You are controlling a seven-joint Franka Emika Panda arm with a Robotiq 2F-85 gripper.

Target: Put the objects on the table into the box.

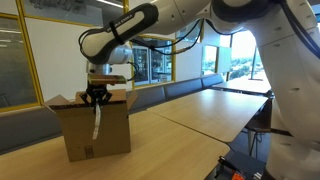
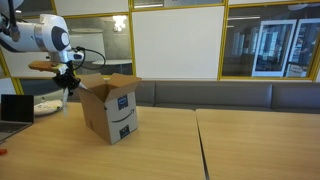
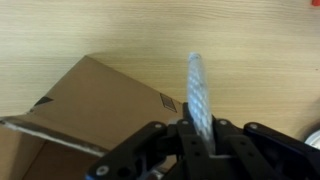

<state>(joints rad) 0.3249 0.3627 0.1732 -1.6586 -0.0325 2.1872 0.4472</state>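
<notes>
Looks like an office meeting area: long pale wooden table (image 2: pixel 250 140), grey bench seating (image 2: pixel 250 95) along the wall, yellow-framed glass partitions (image 2: pixel 262 45), big white wall panel (image 2: pixel 175 42), open laptop (image 2: pixel 14 108) at frame edge, large windows (image 1: pixel 240 55)

Table (image 1: pixel 200 115): pale wooden top in joined sections, across the lower part of both exterior views.
Box (image 1: pixel 115 135): 1 brown cardboard box, flaps open, standing on the table, left of centre.
Seam (image 2: pixel 198 145): 2 sections meet right of the box.
</notes>
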